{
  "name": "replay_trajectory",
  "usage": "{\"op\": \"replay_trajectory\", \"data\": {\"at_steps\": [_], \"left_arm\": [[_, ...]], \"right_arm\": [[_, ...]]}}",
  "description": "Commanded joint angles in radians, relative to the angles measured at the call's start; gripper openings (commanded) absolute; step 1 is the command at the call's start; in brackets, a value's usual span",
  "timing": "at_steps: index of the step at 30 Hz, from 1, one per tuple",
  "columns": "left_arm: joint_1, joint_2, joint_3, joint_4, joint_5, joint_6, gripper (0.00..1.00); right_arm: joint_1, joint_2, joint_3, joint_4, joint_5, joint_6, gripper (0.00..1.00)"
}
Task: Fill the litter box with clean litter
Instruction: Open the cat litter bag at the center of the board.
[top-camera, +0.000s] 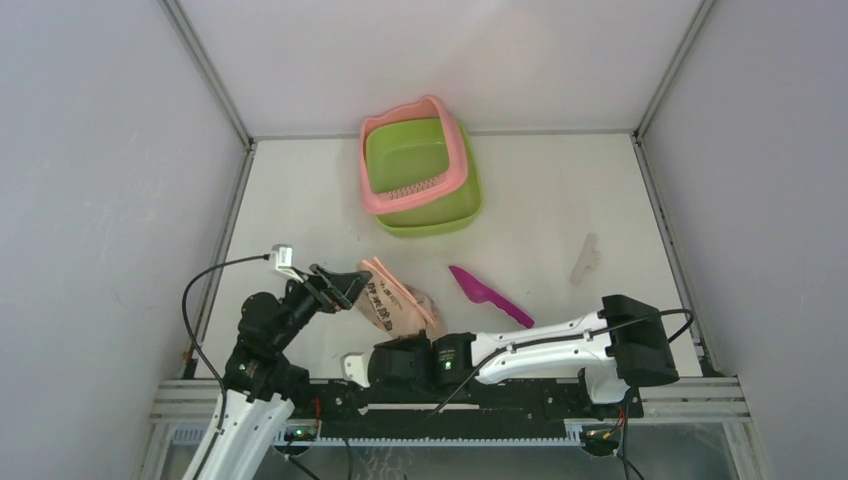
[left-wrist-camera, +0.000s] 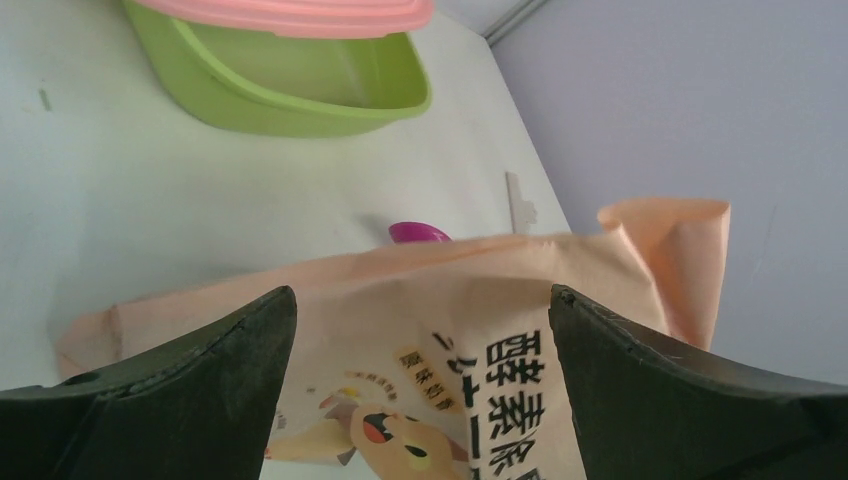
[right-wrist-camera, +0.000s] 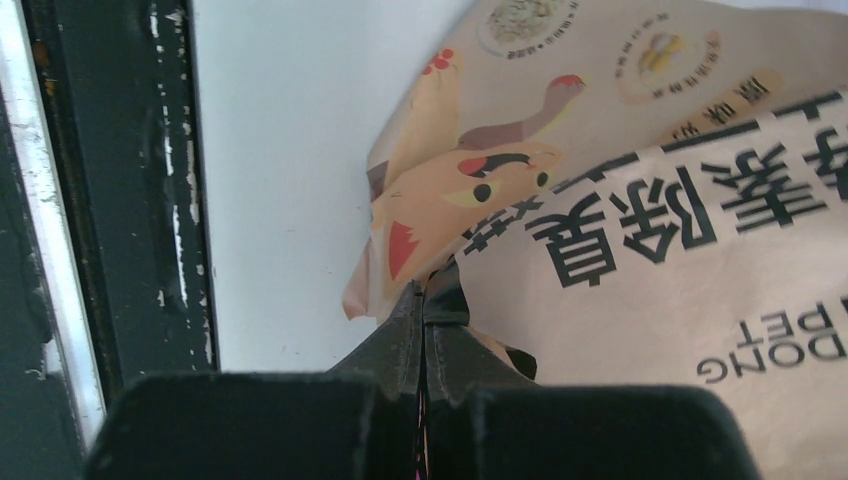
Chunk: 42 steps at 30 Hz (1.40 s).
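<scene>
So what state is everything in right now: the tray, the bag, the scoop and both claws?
litter box: no litter visible inside, pink rim sitting askew on the green basin
bag: held up, one edge pinched
scoop: lying flat, untouched
left claw: open wide, bag between its fingers, not gripping
right claw: shut on the bag's edge
</scene>
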Motion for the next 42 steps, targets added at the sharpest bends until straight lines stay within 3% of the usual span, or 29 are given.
{"op": "replay_trajectory", "data": {"at_steps": [1, 7, 10, 16, 18, 21, 24, 27, 31, 35, 39, 42], "left_arm": [[0.007, 0.041, 0.022, 0.109, 0.094, -0.02, 1.0], [0.007, 0.117, 0.048, 0.16, 0.187, 0.04, 1.0], [0.007, 0.111, 0.019, 0.269, 0.251, 0.0, 1.0], [0.005, 0.071, 0.003, 0.312, 0.33, -0.015, 0.98], [0.005, 0.066, -0.001, 0.314, 0.335, -0.013, 0.94], [0.005, 0.084, -0.008, 0.322, 0.346, -0.006, 0.7], [0.004, 0.096, -0.006, 0.3, 0.336, 0.007, 0.58], [0.005, 0.091, -0.003, 0.264, 0.308, 0.021, 0.57], [0.003, 0.083, 0.013, 0.22, 0.281, 0.037, 0.57], [0.004, 0.084, 0.02, 0.201, 0.269, 0.046, 0.57], [0.004, 0.093, 0.029, 0.192, 0.267, 0.048, 0.57], [0.005, 0.092, 0.04, 0.178, 0.263, 0.051, 0.57]], "right_arm": [[0.041, 0.034, -0.008, -0.01, 0.006, 0.055, 0.0], [0.054, 0.035, -0.008, -0.01, -0.015, 0.088, 0.0], [0.054, 0.033, -0.009, -0.008, -0.032, 0.1, 0.0], [0.021, 0.014, -0.01, -0.014, -0.061, 0.114, 0.0], [0.002, -0.019, -0.017, -0.011, -0.096, 0.119, 0.0], [-0.024, -0.103, -0.013, -0.022, -0.192, 0.155, 0.0], [-0.051, -0.188, 0.022, -0.052, -0.289, 0.216, 0.14], [-0.077, -0.287, 0.028, -0.048, -0.345, 0.285, 0.32], [-0.179, -0.429, 0.029, -0.027, -0.391, 0.386, 0.4], [-0.359, -0.561, 0.029, -0.014, -0.394, 0.457, 0.43], [-0.562, -0.584, 0.029, -0.046, -0.427, 0.525, 0.43], [-0.726, -0.559, 0.029, -0.07, -0.537, 0.575, 0.43]]}}
